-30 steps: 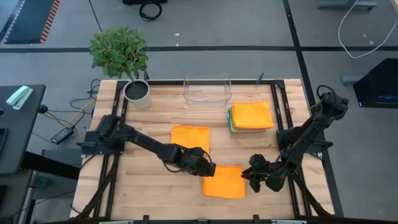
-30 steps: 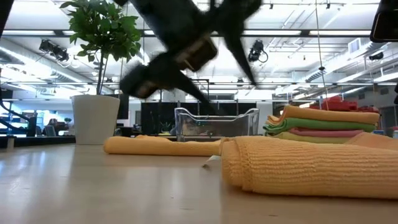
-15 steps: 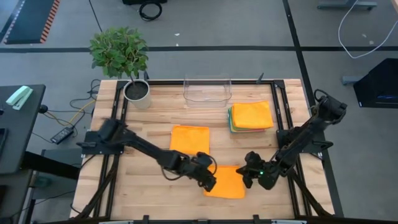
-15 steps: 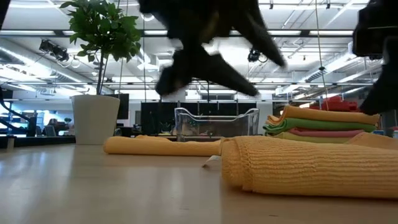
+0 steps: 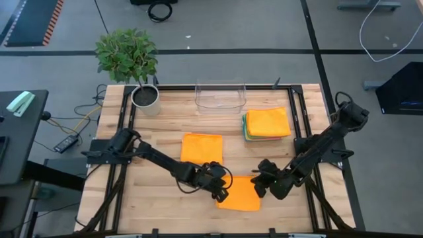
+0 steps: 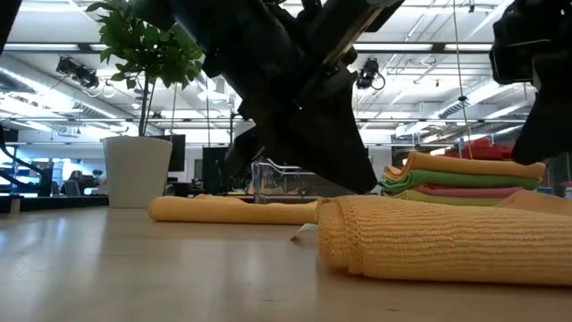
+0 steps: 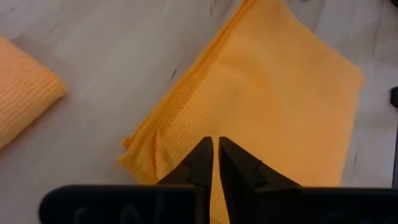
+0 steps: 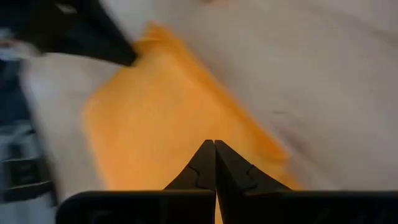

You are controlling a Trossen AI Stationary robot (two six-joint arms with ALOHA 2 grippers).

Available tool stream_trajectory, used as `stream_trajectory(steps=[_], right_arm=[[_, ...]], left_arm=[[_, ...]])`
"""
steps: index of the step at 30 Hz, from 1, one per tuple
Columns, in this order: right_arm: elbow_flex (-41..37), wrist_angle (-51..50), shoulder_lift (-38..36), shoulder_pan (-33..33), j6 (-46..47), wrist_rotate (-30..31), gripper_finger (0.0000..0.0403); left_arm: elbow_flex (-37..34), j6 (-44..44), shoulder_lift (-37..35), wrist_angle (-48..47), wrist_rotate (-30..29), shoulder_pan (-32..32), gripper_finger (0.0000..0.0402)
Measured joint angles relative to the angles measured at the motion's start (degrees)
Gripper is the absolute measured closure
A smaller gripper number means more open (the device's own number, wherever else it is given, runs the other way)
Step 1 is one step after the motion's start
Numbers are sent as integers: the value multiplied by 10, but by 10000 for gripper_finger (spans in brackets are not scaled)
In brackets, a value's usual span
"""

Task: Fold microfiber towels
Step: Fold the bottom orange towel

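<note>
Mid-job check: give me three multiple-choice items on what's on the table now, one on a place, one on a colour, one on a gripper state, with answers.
1. Where is the clear bin?
A. far edge, middle
B. near edge
C. left corner

2. What colour tops the towel stack?
A. pink
B. orange
C. blue

3. How does the right gripper stand?
A. wide open
B. out of view
C. shut

Answers: 1 A, beside the potted plant; 2 B, orange over green and pink layers; 3 C, fingers together above the near orange towel.

Both hands have closed: the left hand has turned and come lower and the right hand has moved slightly inward, at opposite edges of the near orange towel.
</note>
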Motion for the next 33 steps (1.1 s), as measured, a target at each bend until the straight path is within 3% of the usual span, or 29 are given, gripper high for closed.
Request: stream_trajectory(steps=[5,10,18,24,33], right_arm=[[40,-149,2,2,71,-13,380],[42,-146,2,9,130,-67,325],[35,-141,4,28,163,-72,239],[21,-86,4,32,163,-65,229],[21,-31,38,76,248,-45,233]], left_arm=[[0,-2,0,-1,9,-2,381],[0,-3,0,8,32,-2,393],[0,-6,0,12,35,-2,372],[0,-6,0,13,35,-1,375],[0,-4,0,14,35,0,392]])
